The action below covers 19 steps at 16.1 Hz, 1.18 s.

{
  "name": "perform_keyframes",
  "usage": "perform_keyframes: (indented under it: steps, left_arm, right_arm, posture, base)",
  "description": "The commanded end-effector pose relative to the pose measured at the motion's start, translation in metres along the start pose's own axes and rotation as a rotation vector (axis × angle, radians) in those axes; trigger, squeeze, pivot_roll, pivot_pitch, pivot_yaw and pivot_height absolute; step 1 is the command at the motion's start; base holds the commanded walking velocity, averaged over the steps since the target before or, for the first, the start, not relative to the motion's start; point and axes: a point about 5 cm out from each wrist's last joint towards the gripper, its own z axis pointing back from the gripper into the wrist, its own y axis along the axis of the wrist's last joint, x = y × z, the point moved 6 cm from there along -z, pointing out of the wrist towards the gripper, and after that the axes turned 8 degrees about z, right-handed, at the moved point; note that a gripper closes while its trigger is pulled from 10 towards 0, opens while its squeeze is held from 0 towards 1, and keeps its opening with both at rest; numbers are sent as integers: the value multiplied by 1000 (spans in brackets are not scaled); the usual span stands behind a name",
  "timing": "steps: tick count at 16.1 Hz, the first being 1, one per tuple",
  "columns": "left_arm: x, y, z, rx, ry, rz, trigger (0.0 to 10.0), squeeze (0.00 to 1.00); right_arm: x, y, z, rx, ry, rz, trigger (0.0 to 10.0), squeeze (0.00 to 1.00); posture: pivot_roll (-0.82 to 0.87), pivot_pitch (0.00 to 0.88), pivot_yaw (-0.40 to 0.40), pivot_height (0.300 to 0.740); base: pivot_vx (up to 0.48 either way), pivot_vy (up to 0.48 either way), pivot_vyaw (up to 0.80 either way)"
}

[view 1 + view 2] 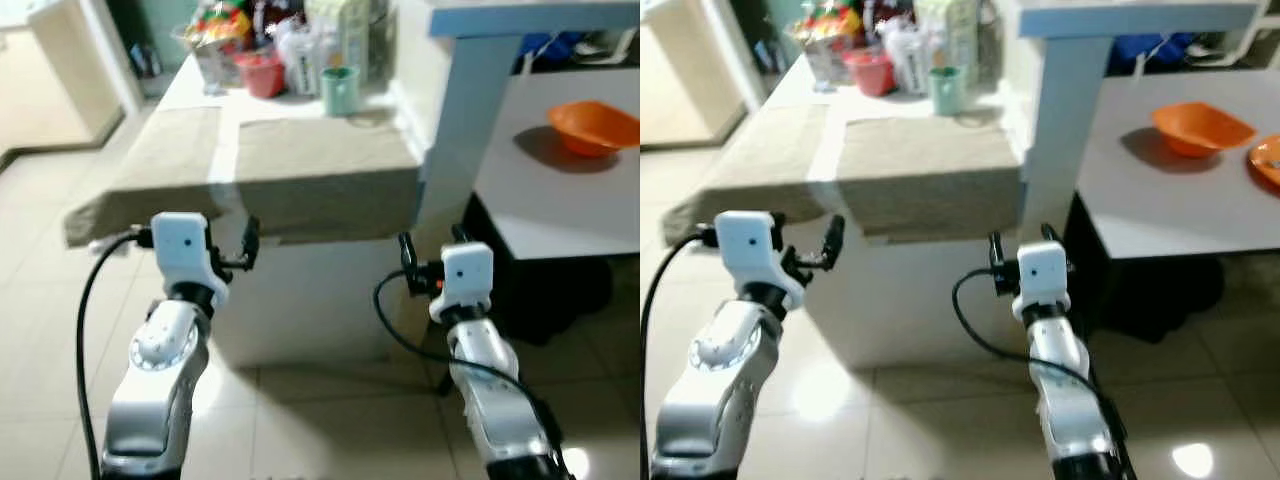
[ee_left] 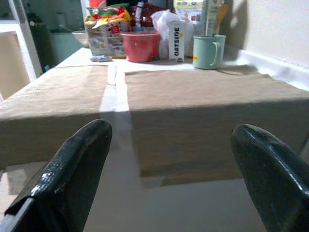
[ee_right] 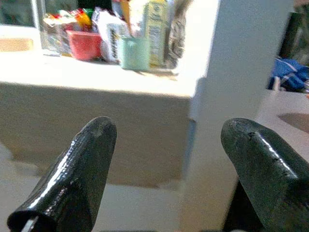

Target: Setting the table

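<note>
Grippers both raised before the counter, holding nothing. Left gripper (image 2: 169, 164): fingers wide apart, level with the front edge of the counter (image 1: 300, 160), which is draped in a tan cloth (image 1: 330, 170). Right gripper (image 3: 188, 164): fingers likewise spread, facing the counter's corner beside a white post (image 1: 460, 130). At the counter's far end, against the wall: green mug (image 1: 340, 90), red bowl (image 1: 262, 72), oat milk carton (image 2: 176, 34), snack bags (image 2: 104, 29). To the right, a lower white table (image 1: 1170, 190) carries an orange bowl (image 1: 1200, 128), well apart from both grippers.
</note>
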Motion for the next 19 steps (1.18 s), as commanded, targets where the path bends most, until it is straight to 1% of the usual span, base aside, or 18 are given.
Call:
perform_keyframes:
  steps: [1,2,4,5,9,13,14,15,16,19]
  left_arm:
    - [1,-2,0,-7,-1,3,10000,0]
    - [3,-3,-1,-10,-5,5,10000,0]
    - [7,-5,-4,-13,-10,5,10000,0]
    - [9,-4,-5,-12,-12,5,10000,0]
    - [13,-3,-6,-4,-28,-10,10000,0]
    - [14,-1,-7,1,-33,-17,10000,0]
    - [14,-1,-8,1,-32,-17,10000,0]
    - [10,-1,-8,0,-9,-19,10000,0]
    - [6,1,-8,9,12,-28,10000,0]
    - [0,1,-8,8,48,-41,10000,0]
  right_arm:
    - [4,18,-9,49,4,-35,10000,0]
    - [2,24,-14,67,32,-46,10000,0]
    - [-1,29,-18,87,77,-27,10000,0]
    - [2,27,-19,80,64,-34,10000,0]
    - [3,19,-17,42,51,-29,10000,0]
    - [-4,16,-16,33,77,-22,10000,0]
    - [-6,17,-16,38,87,-23,10000,0]
    - [-10,21,-17,52,103,-26,10000,0]
    - [-13,23,-16,58,113,-34,10000,0]
    - [-15,16,-13,34,125,-44,10000,0]
  posture:
    - [-134,0,97,740]
    - [-136,0,97,740]
    - [-143,0,92,740]
    - [-143,0,90,740]
    - [-143,0,90,740]
    - [-135,0,90,740]
    - [-135,0,90,740]
    - [-132,0,88,740]
    - [-130,0,87,740]
    - [-129,0,85,740]
  base:
    - [431,0,0]
    - [428,0,0]
    - [431,0,0]
    - [431,0,0]
    - [465,0,0]
    - [477,0,0]
    - [480,0,0]
    - [420,0,0]
    - [0,0,0]
    - [0,0,0]
